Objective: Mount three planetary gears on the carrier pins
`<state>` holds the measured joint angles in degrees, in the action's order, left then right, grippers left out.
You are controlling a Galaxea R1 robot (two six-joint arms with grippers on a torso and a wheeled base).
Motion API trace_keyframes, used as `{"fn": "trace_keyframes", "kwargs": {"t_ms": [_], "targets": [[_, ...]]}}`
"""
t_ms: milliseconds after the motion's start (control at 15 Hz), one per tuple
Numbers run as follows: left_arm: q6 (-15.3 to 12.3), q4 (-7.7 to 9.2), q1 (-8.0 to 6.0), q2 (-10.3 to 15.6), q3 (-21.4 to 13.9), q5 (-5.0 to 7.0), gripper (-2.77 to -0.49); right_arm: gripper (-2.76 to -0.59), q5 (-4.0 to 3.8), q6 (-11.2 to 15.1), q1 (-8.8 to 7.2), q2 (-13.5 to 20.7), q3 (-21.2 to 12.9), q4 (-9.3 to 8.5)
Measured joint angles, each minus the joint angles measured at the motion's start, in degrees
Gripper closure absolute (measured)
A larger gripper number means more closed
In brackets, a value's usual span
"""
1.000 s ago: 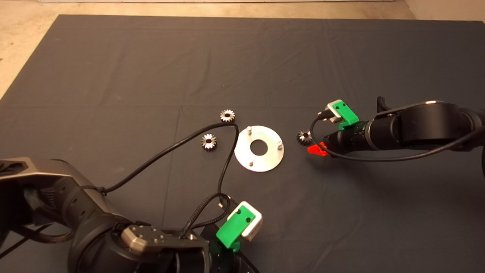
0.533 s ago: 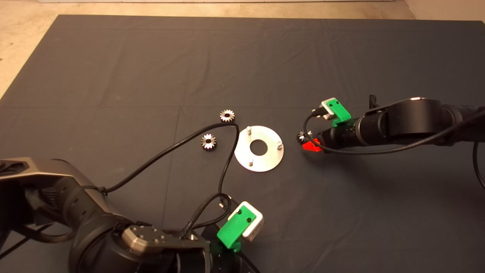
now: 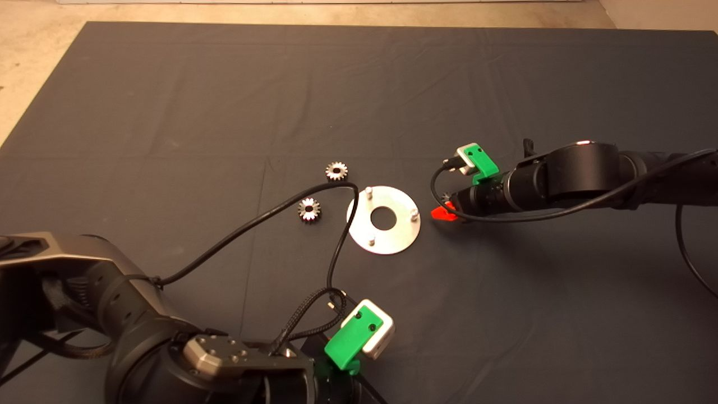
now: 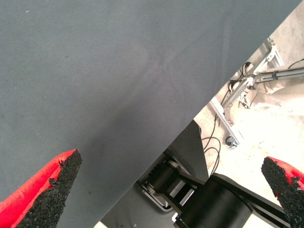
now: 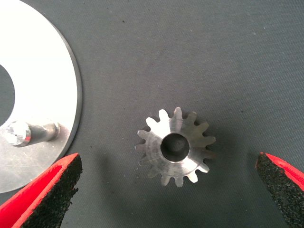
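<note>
The silver disc [image 3: 399,231] lies mid-mat, its three carrier pins [image 3: 369,191] bare. Two planetary gears lie flat to its left, one [image 3: 336,170] farther back and one [image 3: 309,209] nearer. A third gear [image 5: 175,146] lies just right of the disc, mostly hidden under my right gripper [image 3: 446,205] in the head view. In the right wrist view that gripper [image 5: 168,161] is open, and its fingers [image 5: 42,194] stand either side of the gear without touching it. One pin [image 5: 28,132] shows beside it. My left gripper [image 4: 168,159] is open and holds nothing, parked at the mat's near edge.
A black cable [image 3: 336,235] from the left arm loops over the mat and crosses the disc's left rim, close to the two left gears. Bare floor [image 3: 33,73] lies beyond the mat at the far left. The left wrist view shows the mat's edge and a metal frame [image 4: 242,90] past it.
My right arm has moved left toward the disc. Its open fingers, first short of the right-hand gear, now straddle it. The left arm has barely shifted.
</note>
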<state>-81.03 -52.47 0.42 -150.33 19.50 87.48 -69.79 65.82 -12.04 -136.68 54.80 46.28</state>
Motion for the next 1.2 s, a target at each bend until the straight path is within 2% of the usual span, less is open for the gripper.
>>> {"fn": "trace_keyframes", "kwargs": {"t_ms": [267,400,600,867,933,1133,1200], "targets": [[-0.13,-0.07,-0.01,0.0,0.0,0.02,-2.75,-2.67,-0.07,0.0,0.45,0.0,0.72,0.0],[-0.41,-0.06,-0.01,0.02,0.0,0.09,-2.75,-2.53,-0.02,-0.02,0.92,-0.06,0.9,0.0],[-0.61,-0.06,-0.01,0.0,0.0,0.02,-2.75,-2.51,-0.07,-0.06,1.09,-0.17,0.93,0.0],[-0.77,-0.09,-0.01,-0.18,0.0,0.02,-2.75,-2.33,-0.05,-0.13,1.11,-0.17,1.16,0.0],[-0.77,-0.09,-0.01,-0.18,0.0,0.02,-2.75,-2.25,0.31,-0.13,1.13,-0.17,1.29,0.0],[-0.8,-0.09,-0.01,-0.3,0.0,0.04,-2.75,-2.23,1.83,-0.17,1.18,-0.17,2.15,0.0],[-0.8,-0.09,-0.01,-0.3,0.0,0.03,-2.75,-2.15,1.94,-0.2,1.29,-0.23,2.51,0.0]]}}
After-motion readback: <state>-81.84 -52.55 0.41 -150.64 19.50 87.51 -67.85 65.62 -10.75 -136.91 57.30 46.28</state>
